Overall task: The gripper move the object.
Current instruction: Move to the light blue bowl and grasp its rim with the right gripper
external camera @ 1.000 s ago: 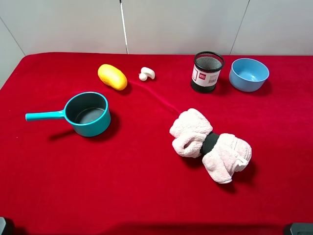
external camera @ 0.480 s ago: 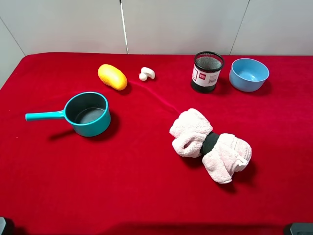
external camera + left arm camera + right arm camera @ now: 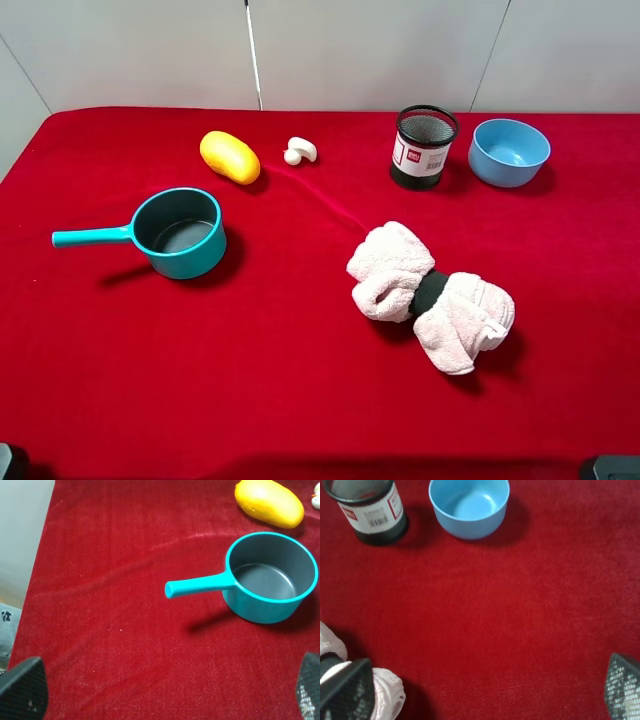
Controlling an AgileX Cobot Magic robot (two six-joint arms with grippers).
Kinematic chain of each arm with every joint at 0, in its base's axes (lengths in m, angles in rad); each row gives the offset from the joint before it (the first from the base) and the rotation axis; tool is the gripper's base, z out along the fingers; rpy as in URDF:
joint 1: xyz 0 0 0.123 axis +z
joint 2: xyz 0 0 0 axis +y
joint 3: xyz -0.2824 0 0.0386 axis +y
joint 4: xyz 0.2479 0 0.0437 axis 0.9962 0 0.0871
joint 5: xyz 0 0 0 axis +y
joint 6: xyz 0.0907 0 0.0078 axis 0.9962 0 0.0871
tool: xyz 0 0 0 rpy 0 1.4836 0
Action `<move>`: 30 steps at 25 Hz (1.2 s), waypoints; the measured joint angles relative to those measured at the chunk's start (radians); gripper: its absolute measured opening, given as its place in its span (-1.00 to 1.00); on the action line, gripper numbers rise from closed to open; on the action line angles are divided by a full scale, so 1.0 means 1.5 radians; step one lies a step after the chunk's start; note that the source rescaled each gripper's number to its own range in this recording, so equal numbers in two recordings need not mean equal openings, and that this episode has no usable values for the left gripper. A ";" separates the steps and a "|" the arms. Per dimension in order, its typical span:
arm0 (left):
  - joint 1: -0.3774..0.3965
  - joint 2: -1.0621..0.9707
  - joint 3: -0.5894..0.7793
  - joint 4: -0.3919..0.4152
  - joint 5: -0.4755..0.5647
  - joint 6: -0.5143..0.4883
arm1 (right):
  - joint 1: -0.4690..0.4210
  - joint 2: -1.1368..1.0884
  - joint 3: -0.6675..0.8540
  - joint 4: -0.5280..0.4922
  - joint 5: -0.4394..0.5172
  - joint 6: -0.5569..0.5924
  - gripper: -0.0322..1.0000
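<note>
The light-blue bowl (image 3: 509,151) stands upright and empty at the back right of the red cloth, next to a black mesh cup (image 3: 423,146). It also shows in the right wrist view (image 3: 469,505). My right gripper (image 3: 484,687) is open, its two black fingertips wide apart, well short of the bowl and holding nothing. My left gripper (image 3: 165,690) is open and empty too, near a teal saucepan (image 3: 270,577). In the exterior view only small dark bits of both arms show at the bottom corners.
The teal saucepan with a long handle (image 3: 178,231) sits at the left. A yellow mango-like fruit (image 3: 229,157) and a small white mushroom (image 3: 300,151) lie at the back. A rolled pink-white towel (image 3: 430,295) lies right of the middle. The red cloth (image 3: 280,380) covers the table.
</note>
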 joint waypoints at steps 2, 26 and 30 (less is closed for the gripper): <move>0.000 0.000 0.000 0.001 0.000 0.000 | 0.000 0.051 -0.019 0.000 -0.005 0.000 1.00; 0.000 0.000 0.000 0.001 0.000 0.000 | 0.000 0.501 -0.334 0.037 -0.011 0.021 1.00; 0.000 0.000 0.000 0.001 0.000 0.000 | 0.000 0.584 -0.422 0.038 0.013 0.023 1.00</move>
